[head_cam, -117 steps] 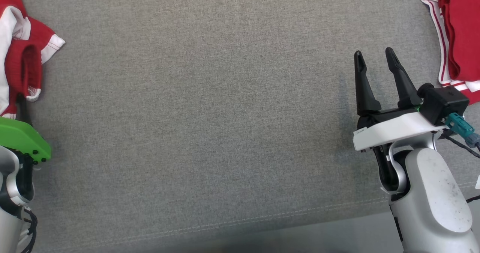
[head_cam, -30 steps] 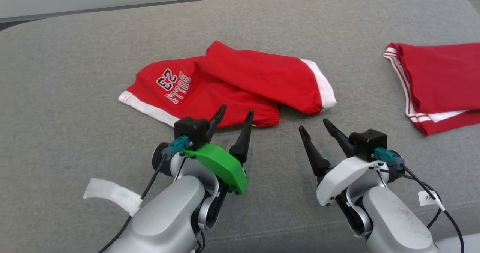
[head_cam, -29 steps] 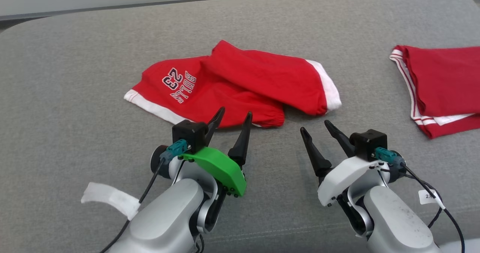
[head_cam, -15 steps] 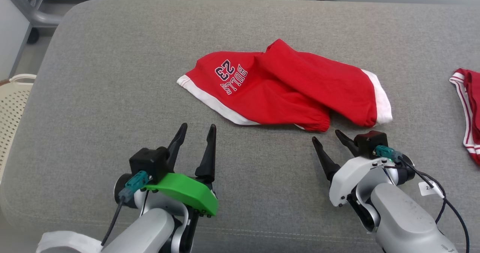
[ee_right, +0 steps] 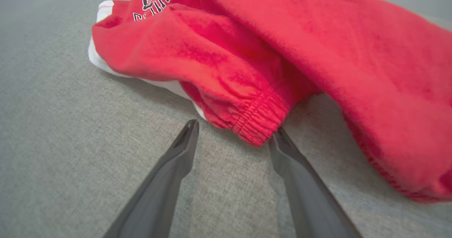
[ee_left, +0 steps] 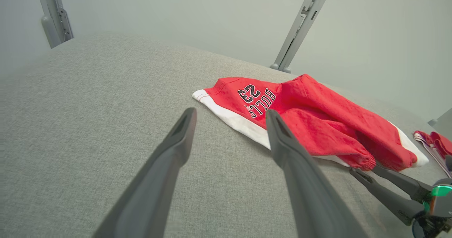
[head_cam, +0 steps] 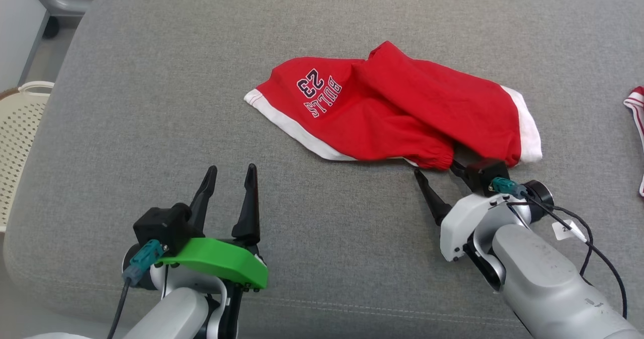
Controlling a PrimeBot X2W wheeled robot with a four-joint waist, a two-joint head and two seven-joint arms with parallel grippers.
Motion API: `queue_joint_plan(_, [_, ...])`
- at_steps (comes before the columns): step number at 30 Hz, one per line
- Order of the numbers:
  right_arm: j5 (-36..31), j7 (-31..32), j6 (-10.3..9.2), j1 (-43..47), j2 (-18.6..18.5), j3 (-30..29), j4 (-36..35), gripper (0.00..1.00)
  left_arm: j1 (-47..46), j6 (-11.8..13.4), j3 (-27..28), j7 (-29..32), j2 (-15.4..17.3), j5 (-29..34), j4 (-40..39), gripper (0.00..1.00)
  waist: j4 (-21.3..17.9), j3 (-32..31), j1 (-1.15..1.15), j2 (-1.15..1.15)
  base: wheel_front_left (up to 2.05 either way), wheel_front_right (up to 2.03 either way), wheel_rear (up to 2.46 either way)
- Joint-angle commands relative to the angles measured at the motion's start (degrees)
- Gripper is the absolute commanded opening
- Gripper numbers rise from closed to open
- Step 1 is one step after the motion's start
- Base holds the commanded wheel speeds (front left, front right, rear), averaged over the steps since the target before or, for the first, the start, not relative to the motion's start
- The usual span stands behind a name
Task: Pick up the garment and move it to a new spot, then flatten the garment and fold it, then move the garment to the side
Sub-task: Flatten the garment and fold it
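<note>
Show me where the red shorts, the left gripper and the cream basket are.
red shorts (head_cam: pixel 402 112), head view, middle of the red cloth.
left gripper (head_cam: pixel 232 167), head view, midway between its fingertips.
cream basket (head_cam: pixel 15 138), head view, its perforated wall.

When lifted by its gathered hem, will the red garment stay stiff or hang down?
Probably floppy: the red garment lies in soft folds, so it should droop. Its gathered hem looks thick, likely easy to pinch.
</note>
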Motion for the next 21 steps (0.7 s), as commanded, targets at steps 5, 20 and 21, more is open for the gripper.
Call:
queue_joint_plan(5, [1.1,-0.5,-0.07,-2.4,-0.7,2.9,0.1,0.00,1.7,0.2,1.8,-0.2,0.7,0.7,-0.7,1.00,-0.3,0.5,0.00,0.00,0.00,0.00,0.00])
queue_joint_plan(20, [20.5,8.0,-0.07,-2.5,-8.7,13.9,-16.1,0.00,5.7,0.1,5.6,-0.1,0.5,1.4,-1.2,1.00,-6.8,-3.4,0.00,0.00,0.00,0.00,0.00])
queue_joint_plan(21, [22.3,9.8,-0.07,-2.1,-10.2,14.3,-17.9,0.00,5.9,0.0,5.6,-0.1,0.4,1.5,-1.2,1.00,-7.4,-3.7,0.00,0.00,0.00,0.00,0.00])
